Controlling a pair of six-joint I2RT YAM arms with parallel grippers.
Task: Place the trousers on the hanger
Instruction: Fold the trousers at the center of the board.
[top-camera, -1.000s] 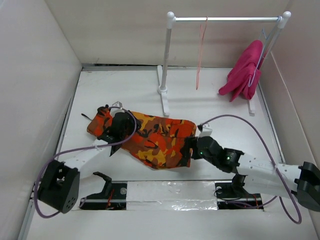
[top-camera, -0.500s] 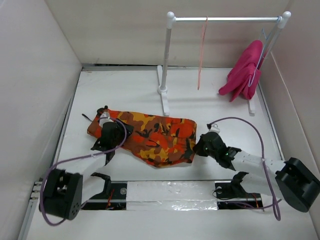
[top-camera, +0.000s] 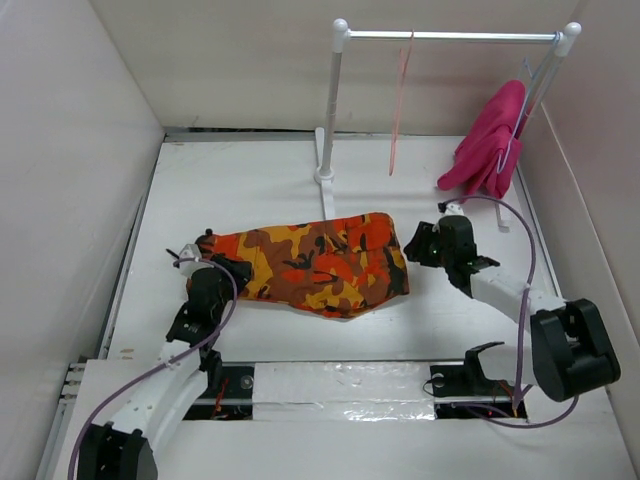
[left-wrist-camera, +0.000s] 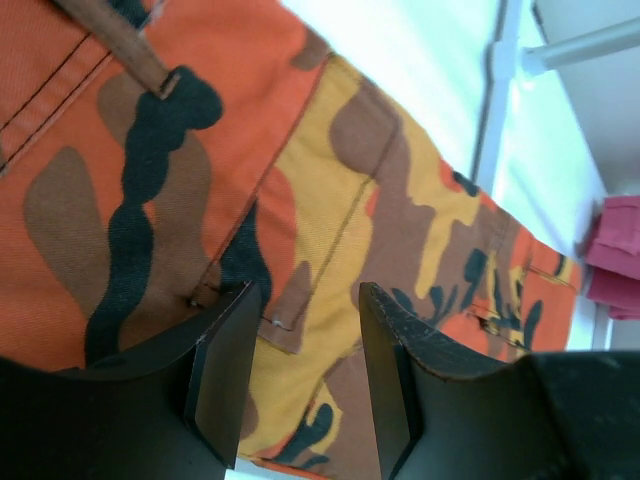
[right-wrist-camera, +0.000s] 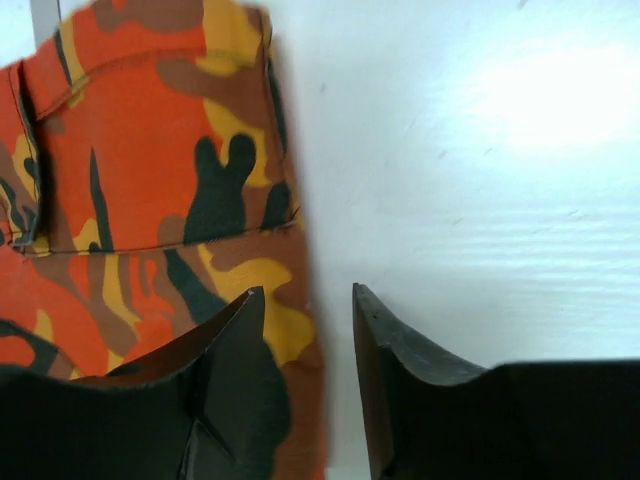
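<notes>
Lying flat on the white table (top-camera: 250, 190): trousers (top-camera: 310, 262), camouflage print, spread sideways between the two arms, near the foot of the white rail (top-camera: 450, 38).

Hanger (top-camera: 398, 110): salmon-pink wire, hooked on the rail's top bar, hanging free and well apart from the trousers.

Left gripper (left-wrist-camera: 305, 300): at the trousers' left end, fingers spread, printed cloth showing flat in the gap; nothing seen pinched.

Right gripper (right-wrist-camera: 308, 300): at the trousers' right edge, fingers parted, the cloth's hem and bare table visible between them.

Magenta garment (top-camera: 490, 140): draped at the rail's right end, on a pale wire hanger (top-camera: 520, 120).
</notes>
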